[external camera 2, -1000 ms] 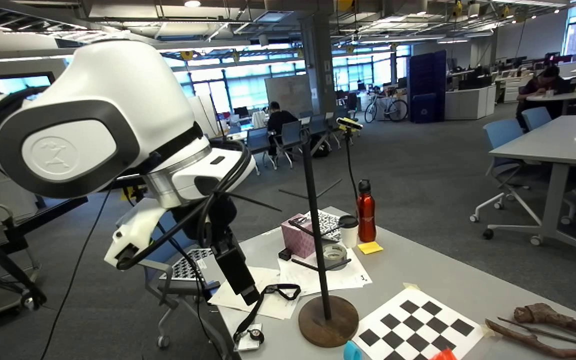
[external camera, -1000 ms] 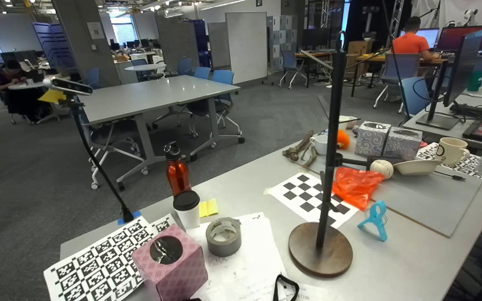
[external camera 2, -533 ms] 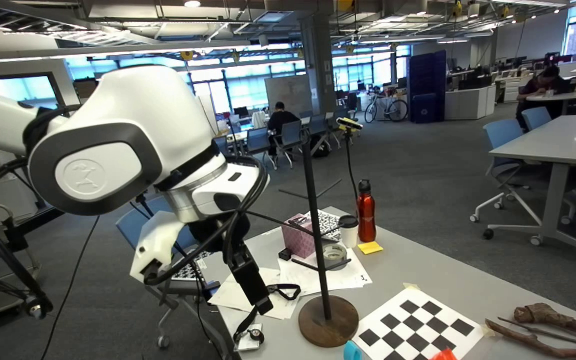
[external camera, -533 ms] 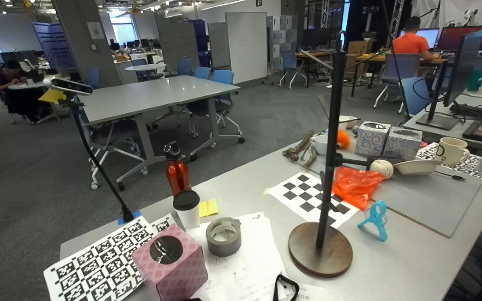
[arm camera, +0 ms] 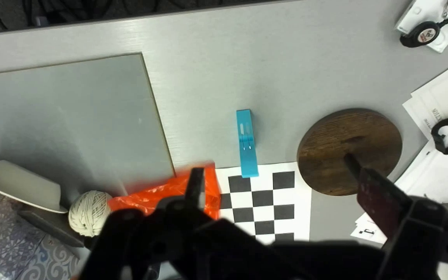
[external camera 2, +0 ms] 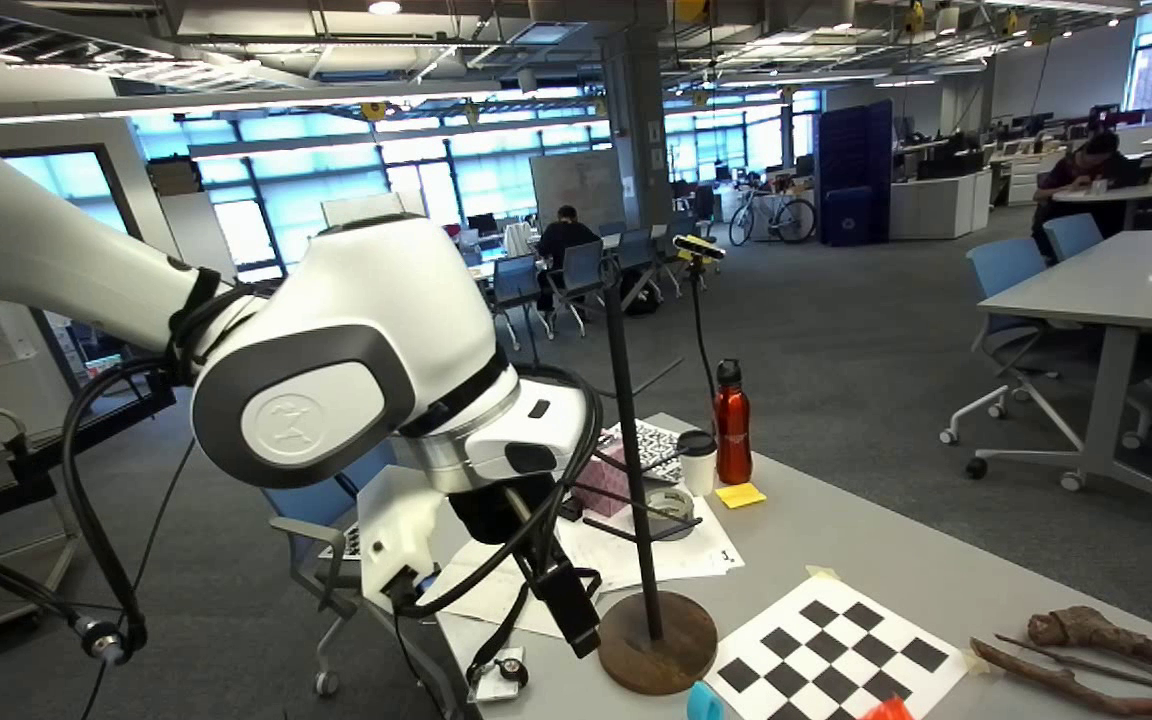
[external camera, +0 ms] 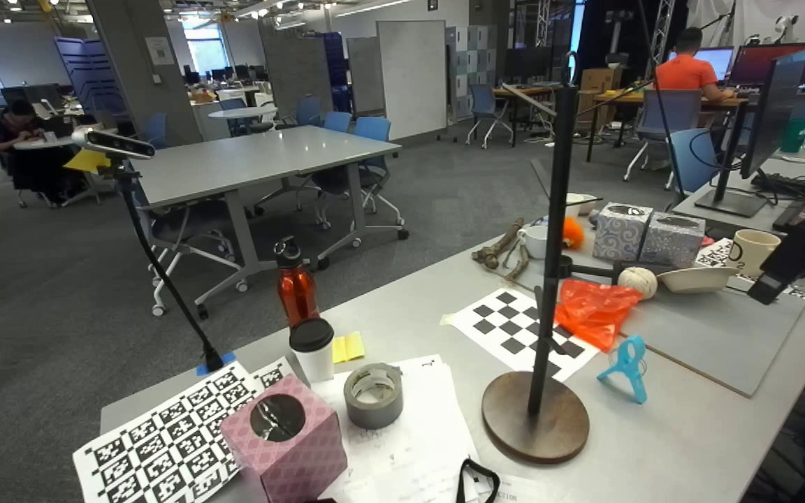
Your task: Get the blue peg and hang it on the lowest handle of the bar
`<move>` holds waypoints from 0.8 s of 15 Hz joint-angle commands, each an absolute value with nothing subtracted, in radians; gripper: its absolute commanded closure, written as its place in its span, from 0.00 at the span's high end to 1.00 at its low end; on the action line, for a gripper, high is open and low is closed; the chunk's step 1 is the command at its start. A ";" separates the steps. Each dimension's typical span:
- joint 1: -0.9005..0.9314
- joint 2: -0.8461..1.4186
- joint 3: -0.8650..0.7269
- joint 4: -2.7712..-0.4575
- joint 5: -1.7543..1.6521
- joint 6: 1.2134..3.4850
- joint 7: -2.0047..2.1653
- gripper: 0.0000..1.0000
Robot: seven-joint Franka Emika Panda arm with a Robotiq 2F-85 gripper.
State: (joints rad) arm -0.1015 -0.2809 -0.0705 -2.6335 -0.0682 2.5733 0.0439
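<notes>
the gripper (arm camera: 282,175), spread wide and empty, has swung in nearer the blue peg (arm camera: 248,144) — grasping looks next, the bar (external camera: 553,244) only after.

I've got a glossy white arm (external camera 2: 398,285), dark grey ring (external camera 2: 217,425) round a logo-marked white panel (external camera 2: 313,411), silver wrist collar (external camera 2: 441,463), looping black cables (external camera 2: 591,425), blocky black gripper (arm camera: 281,182).

I see my gripper (arm camera: 280,173) as matt, the peg (arm camera: 248,155) as smooth plastic, the bar (external camera: 555,223) matt, its base (arm camera: 327,157) grained wood, the bag (external camera: 595,311) glossy crinkled plastic, the sticks (external camera 2: 1076,627) rough, the bottle (external camera: 297,290) shiny and metallic, the ball of string (arm camera: 90,213) fibrous, and the surface (arm camera: 193,81) smooth with a soft sheen.
</notes>
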 commanded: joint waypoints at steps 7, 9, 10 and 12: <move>-0.102 -0.223 -0.070 -2.627 -0.065 2.614 0.045 1.00; -0.101 -0.185 -0.072 -2.632 -0.060 2.646 0.045 1.00; -0.100 -0.163 -0.074 -2.633 -0.055 2.670 0.043 1.00; -0.100 -0.112 -0.076 -2.629 -0.055 2.725 0.039 1.00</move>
